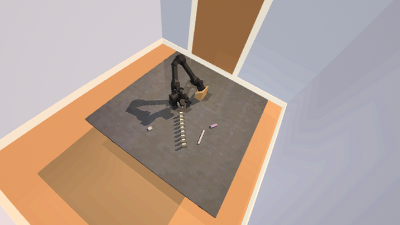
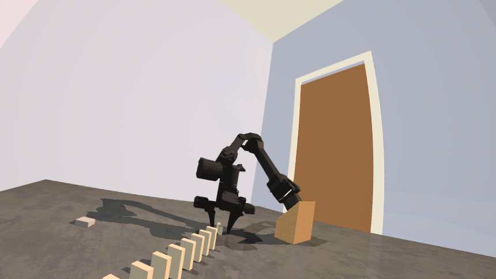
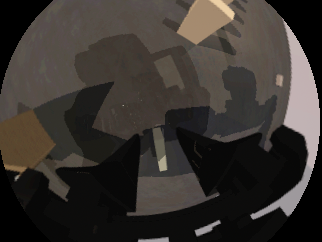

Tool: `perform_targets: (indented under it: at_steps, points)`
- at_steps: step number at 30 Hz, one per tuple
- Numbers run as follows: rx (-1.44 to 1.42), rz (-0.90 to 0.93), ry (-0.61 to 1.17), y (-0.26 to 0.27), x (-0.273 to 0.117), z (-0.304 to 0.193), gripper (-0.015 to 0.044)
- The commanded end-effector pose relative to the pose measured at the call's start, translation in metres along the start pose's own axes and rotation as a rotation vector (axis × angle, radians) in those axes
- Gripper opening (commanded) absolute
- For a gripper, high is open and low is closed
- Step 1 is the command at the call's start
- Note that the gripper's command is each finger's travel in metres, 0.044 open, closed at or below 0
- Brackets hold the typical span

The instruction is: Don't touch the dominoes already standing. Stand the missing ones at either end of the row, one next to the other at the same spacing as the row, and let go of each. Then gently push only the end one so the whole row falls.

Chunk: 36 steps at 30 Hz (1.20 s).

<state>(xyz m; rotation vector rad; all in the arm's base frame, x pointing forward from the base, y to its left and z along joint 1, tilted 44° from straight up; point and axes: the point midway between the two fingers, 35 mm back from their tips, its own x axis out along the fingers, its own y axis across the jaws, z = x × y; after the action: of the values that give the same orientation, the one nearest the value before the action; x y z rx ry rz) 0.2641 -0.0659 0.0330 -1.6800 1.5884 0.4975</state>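
A row of several cream dominoes [image 1: 183, 131] [image 2: 175, 260] [image 3: 204, 22] stands upright. Just beyond its arm-side end, a single pale domino [image 2: 219, 229] [image 3: 159, 145] stands apart, apparently upright and turned relative to the row. My gripper [image 2: 220, 229] [image 3: 157, 133] is low over the table, partly open, with one finger on each side of this single domino. In the wrist view a gap shows between each finger and the domino. The nearest row domino is close in front of the fingers. In the top view the arm mostly hides the single domino.
A wooden wedge block [image 1: 200, 95] [image 2: 304, 222] [image 3: 25, 142] stands by the arm base. A small pale block [image 1: 149, 128] [image 2: 85, 222] [image 3: 279, 80] lies on the row's other side. A pale stick [image 1: 200, 137] and a pink block [image 1: 213, 126] lie beside the row.
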Motion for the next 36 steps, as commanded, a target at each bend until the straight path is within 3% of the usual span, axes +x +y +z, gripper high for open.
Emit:
perform_targets:
  at_steps: [1, 5, 14, 27, 33, 36]
  points:
    - [-0.008, 0.000, 0.004, 0.001, 0.001, -0.001, 0.0125]
    - [-0.008, 0.000, 0.004, 0.001, 0.001, -0.001, 0.0028]
    - [-0.007, 0.000, 0.004, 0.000, -0.007, 0.000, 0.0028]
    - [-0.009, 0.003, -0.001, -0.010, -0.152, 0.000, 0.0028]
    - [0.013, 0.004, -0.002, -0.011, -0.154, -0.002, 0.0028]
    - [0.316, 0.009, -0.013, -0.030, -0.154, -0.036, 0.0028]
